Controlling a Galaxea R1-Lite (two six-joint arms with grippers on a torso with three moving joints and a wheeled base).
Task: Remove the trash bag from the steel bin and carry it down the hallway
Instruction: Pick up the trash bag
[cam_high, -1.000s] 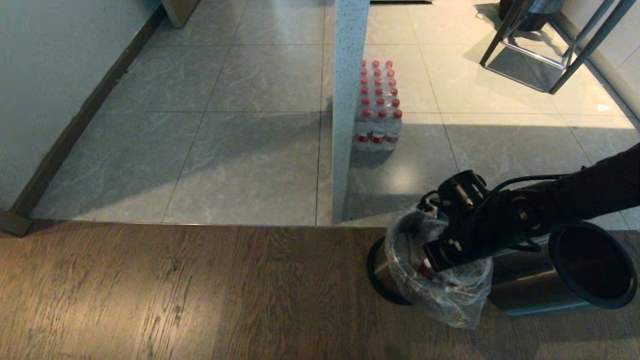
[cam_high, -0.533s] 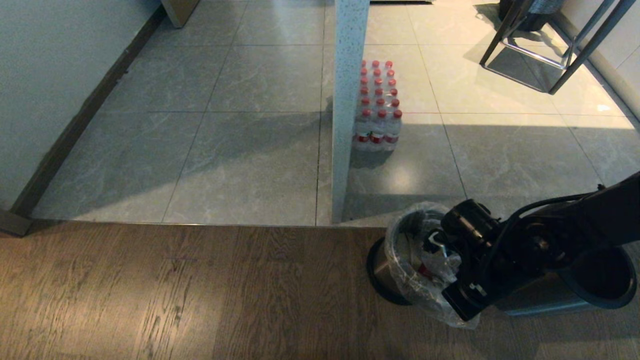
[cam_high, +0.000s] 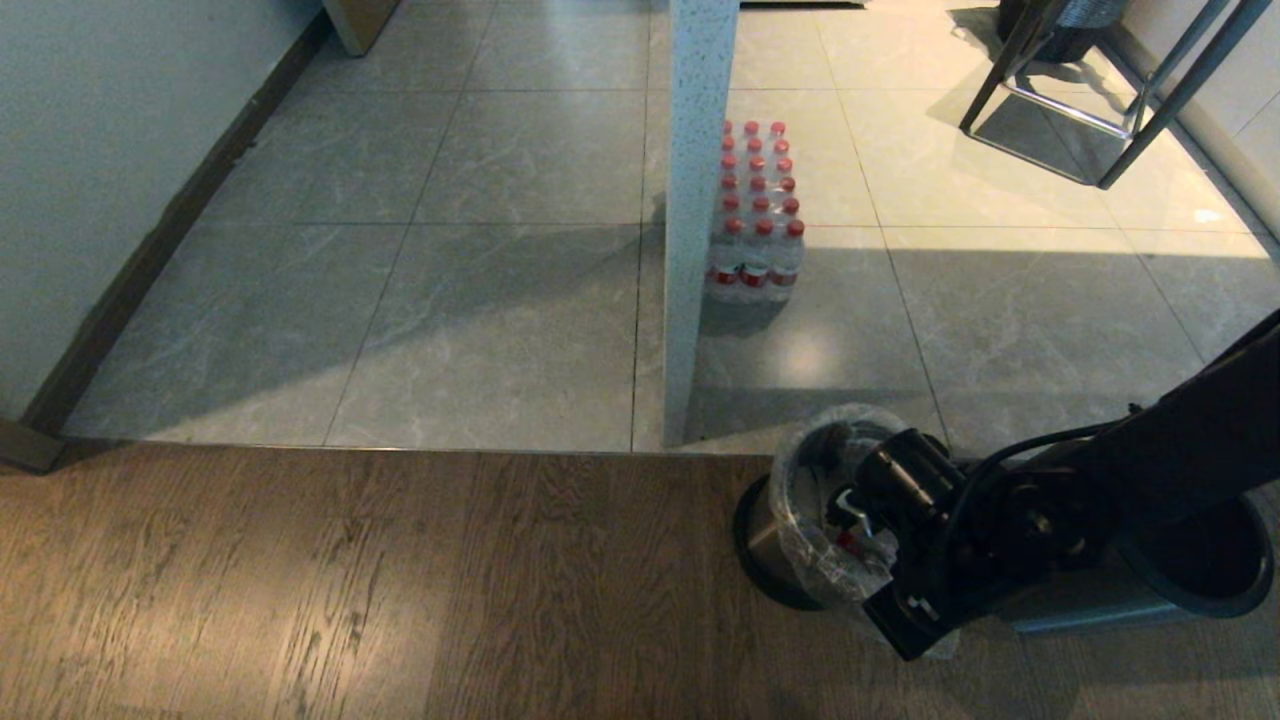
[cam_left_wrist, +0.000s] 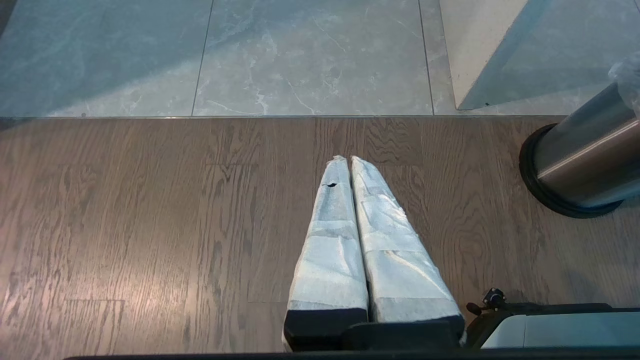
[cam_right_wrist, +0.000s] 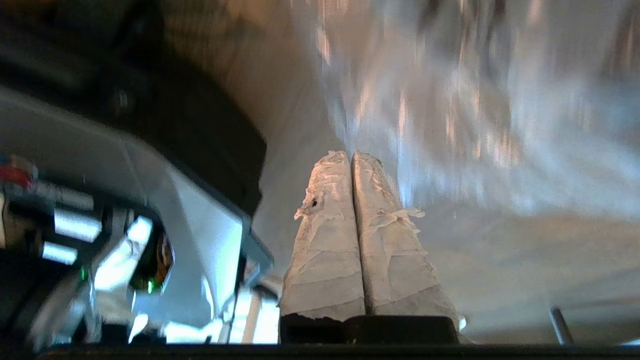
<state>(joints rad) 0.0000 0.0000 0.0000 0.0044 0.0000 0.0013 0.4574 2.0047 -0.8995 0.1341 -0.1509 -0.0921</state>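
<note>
The steel bin (cam_high: 765, 545) stands on the wood floor at the tile edge, lined with the clear trash bag (cam_high: 815, 500), whose rim folds over the bin's mouth. My right arm (cam_high: 1050, 500) reaches in from the right, its black hand (cam_high: 905, 610) low against the bin's near side. Its fingertips are hidden in the head view. In the right wrist view the right gripper (cam_right_wrist: 350, 154) is shut, with blurred plastic just beyond and nothing visible between the fingers. The left gripper (cam_left_wrist: 348, 159) is shut over bare wood, with the bin (cam_left_wrist: 580, 150) off to one side.
The hallway's grey tiles (cam_high: 480, 300) begin just past the bin. A white partition (cam_high: 692, 220) stands beside a pack of red-capped bottles (cam_high: 755, 215). A second unlined steel bin (cam_high: 1190, 545) sits to the right. Metal stool legs (cam_high: 1090, 110) are at the far right, a dark baseboard (cam_high: 170, 230) on the left.
My right hand has moved across from over the bin's mouth to its near side. It now covers the fold of bag that hung there. The bin and the camera have not moved.
</note>
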